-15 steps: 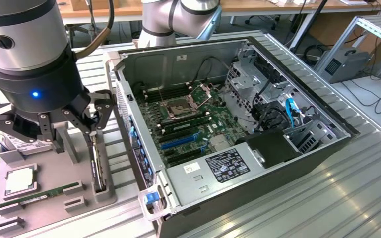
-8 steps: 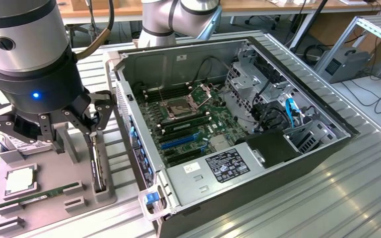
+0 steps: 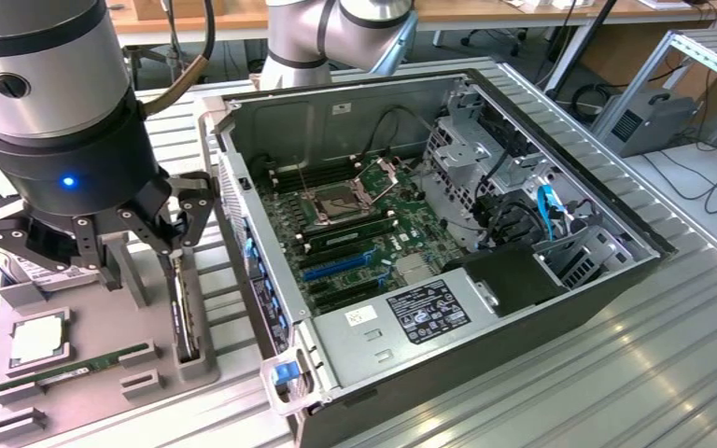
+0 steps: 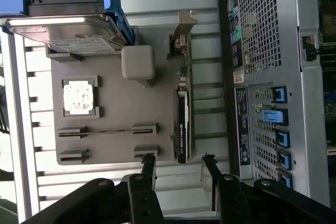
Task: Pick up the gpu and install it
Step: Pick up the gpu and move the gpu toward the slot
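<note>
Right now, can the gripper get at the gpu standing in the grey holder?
Probably yes. The gripper is open above the grey holder, and the gpu stands on edge in line with the gap between its jaws. Nothing covers it; the hard drive lies off to one side.

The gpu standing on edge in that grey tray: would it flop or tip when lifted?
Probably stiff: the gpu looks like a rigid flat board with a metal bracket. Standing on its thin edge in the tray, it could tip if nudged sideways. Likely light for its length, being so thin.
</note>
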Available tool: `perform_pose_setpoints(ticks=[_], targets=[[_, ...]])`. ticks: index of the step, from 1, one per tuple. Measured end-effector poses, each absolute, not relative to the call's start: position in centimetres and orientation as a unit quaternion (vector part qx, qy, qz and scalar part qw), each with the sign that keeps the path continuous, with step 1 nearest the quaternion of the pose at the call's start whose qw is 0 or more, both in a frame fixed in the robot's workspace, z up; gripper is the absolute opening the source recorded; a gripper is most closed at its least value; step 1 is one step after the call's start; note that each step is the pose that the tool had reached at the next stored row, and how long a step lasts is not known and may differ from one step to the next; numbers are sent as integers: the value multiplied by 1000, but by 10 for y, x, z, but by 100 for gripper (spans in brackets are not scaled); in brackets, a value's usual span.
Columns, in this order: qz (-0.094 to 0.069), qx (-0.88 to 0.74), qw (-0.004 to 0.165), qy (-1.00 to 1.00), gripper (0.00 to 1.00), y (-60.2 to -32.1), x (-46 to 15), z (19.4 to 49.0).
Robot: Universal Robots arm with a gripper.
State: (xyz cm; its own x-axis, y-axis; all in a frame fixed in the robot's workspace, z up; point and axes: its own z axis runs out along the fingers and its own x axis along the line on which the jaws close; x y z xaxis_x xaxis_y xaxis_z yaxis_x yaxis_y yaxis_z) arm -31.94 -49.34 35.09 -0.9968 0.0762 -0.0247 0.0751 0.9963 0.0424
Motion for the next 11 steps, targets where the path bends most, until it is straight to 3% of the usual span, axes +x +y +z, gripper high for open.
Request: perform_pose_setpoints(ticks=[11], targets=[[21,38,13,999,48,-495,-319,341]])
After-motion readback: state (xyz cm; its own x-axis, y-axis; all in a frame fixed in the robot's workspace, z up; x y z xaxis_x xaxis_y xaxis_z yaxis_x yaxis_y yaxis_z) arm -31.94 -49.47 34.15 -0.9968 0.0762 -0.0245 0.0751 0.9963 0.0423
